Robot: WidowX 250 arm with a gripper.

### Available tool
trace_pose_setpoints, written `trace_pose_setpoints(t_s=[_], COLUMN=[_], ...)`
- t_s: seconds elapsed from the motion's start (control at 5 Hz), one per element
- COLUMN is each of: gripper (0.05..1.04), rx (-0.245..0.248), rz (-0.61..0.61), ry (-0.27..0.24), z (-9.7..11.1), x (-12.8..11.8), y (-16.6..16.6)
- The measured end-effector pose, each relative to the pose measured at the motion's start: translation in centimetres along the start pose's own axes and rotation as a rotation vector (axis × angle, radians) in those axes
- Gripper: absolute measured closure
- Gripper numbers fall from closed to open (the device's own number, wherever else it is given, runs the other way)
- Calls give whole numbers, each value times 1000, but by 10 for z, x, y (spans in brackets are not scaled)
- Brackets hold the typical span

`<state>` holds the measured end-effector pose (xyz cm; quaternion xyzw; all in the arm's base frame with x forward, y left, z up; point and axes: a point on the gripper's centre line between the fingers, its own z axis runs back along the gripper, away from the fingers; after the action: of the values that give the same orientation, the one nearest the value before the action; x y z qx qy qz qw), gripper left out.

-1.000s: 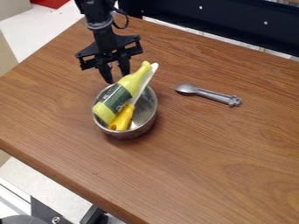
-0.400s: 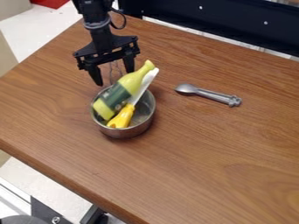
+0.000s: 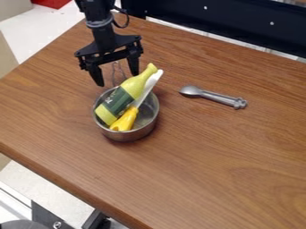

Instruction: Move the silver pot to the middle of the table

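Note:
My gripper (image 3: pixel 117 80) hangs at the upper left, just above and behind the back rim of the silver pot, with its two fingers spread apart. The pot's thin wire handle (image 3: pixel 117 71) shows between the fingers, its loop standing up behind the pot. The silver pot (image 3: pixel 134 134) stands upright on the wooden table (image 3: pixel 221 152), left of its middle. A yellow-green bottle (image 3: pixel 143 77) with a dark label leans in the pot, beside a knife (image 3: pixel 126 120) with a yellow handle and white blade.
A grey spoon (image 3: pixel 218 97) lies right of the pot. Behind the table's back edge runs a dark metal panel (image 3: pixel 239 22). The table's front edge slants down across the lower left.
The fingers have spread from close together to wide apart, and the pot's wire handle has come into sight between them. The pot has shifted very slightly to the left.

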<state>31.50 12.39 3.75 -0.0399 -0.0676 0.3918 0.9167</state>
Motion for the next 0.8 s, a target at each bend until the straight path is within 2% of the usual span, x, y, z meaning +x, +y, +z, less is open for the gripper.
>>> trace_pose_setpoints(t_s=[0.2, 0.4, 0.6, 0.8], gripper=[83, 83, 83, 83], rx=[1, -34, -11, -15], rz=[9, -32, -44, -66], ry=[15, -27, -64, -58], z=[1, 27, 55, 78], x=[-2, 3, 7, 4], y=[2, -4, -9, -15])
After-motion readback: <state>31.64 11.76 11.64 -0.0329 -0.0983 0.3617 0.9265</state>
